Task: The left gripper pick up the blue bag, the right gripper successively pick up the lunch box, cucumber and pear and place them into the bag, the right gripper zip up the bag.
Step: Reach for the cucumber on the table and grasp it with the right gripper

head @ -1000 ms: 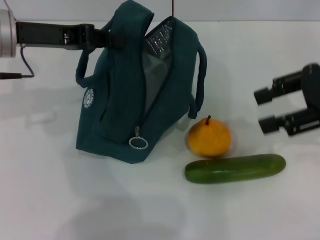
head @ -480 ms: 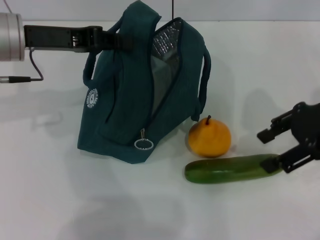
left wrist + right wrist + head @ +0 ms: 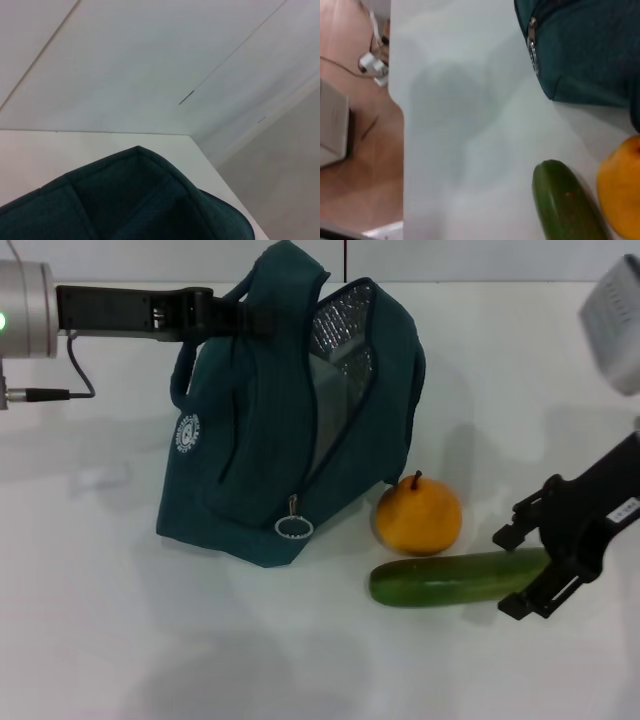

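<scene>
My right gripper (image 3: 525, 572) covers the cucumber's (image 3: 455, 578) right end; I can't tell if the fingers touch it. My left gripper's (image 3: 232, 320) fingertips show dark in front of the bag's (image 3: 255, 455) upper flap, upper left of the head view, grip unreadable. Bag interior too dark to read past the foil. Left wrist view crops the bag (image 3: 125, 200) at bottom edge. Right wrist view cuts the pear (image 3: 622, 185) and cucumber (image 3: 567, 202) lower right.

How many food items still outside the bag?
2: the pear beside the blue bag, and the cucumber in front of it, its end between the right gripper fingers. Bag contents hidden.
</scene>
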`<state>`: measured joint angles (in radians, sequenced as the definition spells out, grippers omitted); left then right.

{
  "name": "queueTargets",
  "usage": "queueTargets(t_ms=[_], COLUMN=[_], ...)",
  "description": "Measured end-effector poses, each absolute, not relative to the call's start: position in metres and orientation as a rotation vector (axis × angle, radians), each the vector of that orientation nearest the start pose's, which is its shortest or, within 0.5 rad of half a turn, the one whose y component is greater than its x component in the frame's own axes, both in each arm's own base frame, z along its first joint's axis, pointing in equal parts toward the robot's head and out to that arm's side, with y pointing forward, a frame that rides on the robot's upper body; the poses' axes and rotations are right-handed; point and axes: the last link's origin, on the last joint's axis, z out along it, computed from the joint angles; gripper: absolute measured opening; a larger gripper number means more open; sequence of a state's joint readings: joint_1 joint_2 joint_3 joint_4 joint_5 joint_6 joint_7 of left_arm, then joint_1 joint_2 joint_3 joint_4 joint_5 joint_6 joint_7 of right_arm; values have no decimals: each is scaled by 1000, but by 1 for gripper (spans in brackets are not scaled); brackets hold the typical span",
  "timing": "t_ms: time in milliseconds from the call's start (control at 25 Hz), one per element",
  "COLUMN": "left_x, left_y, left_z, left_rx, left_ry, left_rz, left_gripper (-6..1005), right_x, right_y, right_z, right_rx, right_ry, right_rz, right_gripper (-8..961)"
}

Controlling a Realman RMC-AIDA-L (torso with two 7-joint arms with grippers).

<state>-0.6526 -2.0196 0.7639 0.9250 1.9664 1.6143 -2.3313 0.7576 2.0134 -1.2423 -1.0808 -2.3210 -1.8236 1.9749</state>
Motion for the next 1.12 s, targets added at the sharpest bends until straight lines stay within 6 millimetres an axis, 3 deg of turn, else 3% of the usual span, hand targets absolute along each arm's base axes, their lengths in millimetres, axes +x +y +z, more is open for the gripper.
queueTargets(t_ms=[80, 560, 1120], left_x=[-191, -191, -194], left_y=[379, 380, 378], left_z=[58, 59, 58], left_rx=[-2585, -2578, -2574], left_ry=[-1406, -1395, -1405], left_rz=[-761, -760, -761], left_gripper=[60, 60, 60], right_x=[163, 156, 154], right_y=[345, 355, 348], right_z=[0, -24, -47], right_rx=[-3211, -3175, -3150], right_ry=[392, 279, 172], right_rz=[-434, -582, -769], right_gripper=[875, 871, 841])
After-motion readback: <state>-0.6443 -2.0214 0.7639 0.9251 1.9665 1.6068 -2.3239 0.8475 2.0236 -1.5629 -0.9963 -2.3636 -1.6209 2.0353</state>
